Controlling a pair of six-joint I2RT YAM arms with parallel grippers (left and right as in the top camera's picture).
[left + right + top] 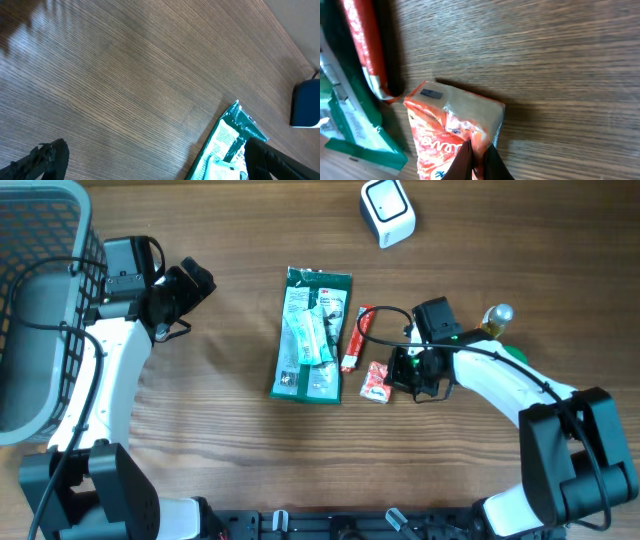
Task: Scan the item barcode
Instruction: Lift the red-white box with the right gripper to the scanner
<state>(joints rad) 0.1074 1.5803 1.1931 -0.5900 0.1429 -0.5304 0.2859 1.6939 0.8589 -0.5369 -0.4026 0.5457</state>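
Right gripper pinches the right-hand edge of the small orange packet, lying centre-right on the surface. Judged light, soft, slippery film: best held by a sealed edge. Left gripper spread, far left.

Four packets, one scanner, one basket, two arms.

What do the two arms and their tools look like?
The left arm and right arm have white curved links, black joints and bulky black bases. Thin black cables loop along each. The left tool and right tool are black, with two slim fingers.
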